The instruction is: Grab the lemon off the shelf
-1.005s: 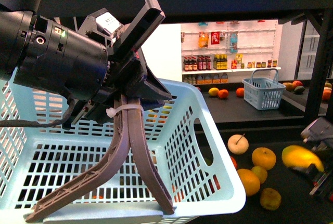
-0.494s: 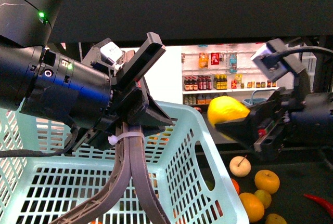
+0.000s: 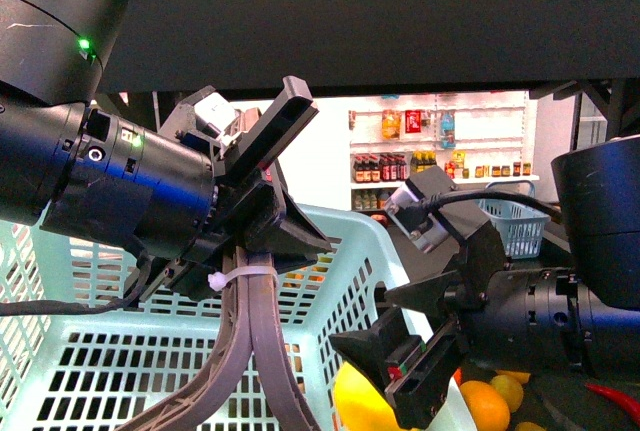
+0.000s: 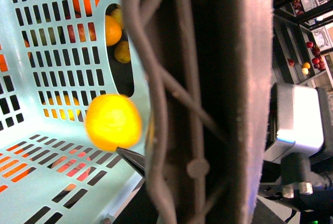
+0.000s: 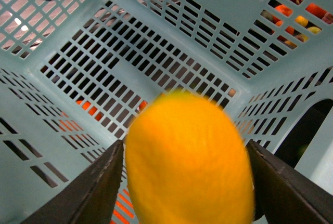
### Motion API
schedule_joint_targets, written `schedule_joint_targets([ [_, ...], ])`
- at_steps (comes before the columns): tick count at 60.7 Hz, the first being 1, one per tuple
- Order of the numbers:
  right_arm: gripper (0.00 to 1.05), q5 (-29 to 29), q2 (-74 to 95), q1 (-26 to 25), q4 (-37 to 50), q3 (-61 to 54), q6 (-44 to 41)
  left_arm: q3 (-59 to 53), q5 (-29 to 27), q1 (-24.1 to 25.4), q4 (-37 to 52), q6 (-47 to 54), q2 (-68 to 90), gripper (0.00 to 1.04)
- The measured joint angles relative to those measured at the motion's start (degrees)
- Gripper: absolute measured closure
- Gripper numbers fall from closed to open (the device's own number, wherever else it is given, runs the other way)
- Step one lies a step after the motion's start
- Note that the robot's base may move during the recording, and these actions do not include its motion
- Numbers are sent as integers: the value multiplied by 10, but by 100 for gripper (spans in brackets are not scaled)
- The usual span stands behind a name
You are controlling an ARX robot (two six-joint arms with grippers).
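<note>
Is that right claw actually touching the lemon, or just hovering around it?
Touching. The right wrist view shows the lemon wedged in the right gripper, with both fingers pressed against its sides and no gap.

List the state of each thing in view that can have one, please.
right tool: shut on the lemon.
lemon: held between the fingers, over the inside of the basket, not yet released.
basket: upright, open at the top.
left tool: shut on the basket's handle.
</note>
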Motion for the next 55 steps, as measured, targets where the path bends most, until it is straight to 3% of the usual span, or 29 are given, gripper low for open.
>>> schedule_joint_targets([
  [7, 1, -6, -5, -31, 28, 8, 53, 0, 0, 0, 0, -1, 0, 92],
  [20, 2, -17, -11, -147, 68, 25, 153, 0, -2, 0, 0, 2, 0, 92],
  [25, 2, -16, 7, -210, 73, 25, 150, 0, -2, 0, 0, 1, 0, 92],
  [30, 2, -9, 69, -254, 65, 20, 92, 0, 0, 0, 0, 1, 0, 92],
  [42, 2, 3, 212, -257, 59, 10, -45, 0, 0, 0, 0, 1, 0, 92],
  [55, 2, 3, 339, -197, 64, 30, -127, 0, 0, 0, 0, 1, 0, 92],
])
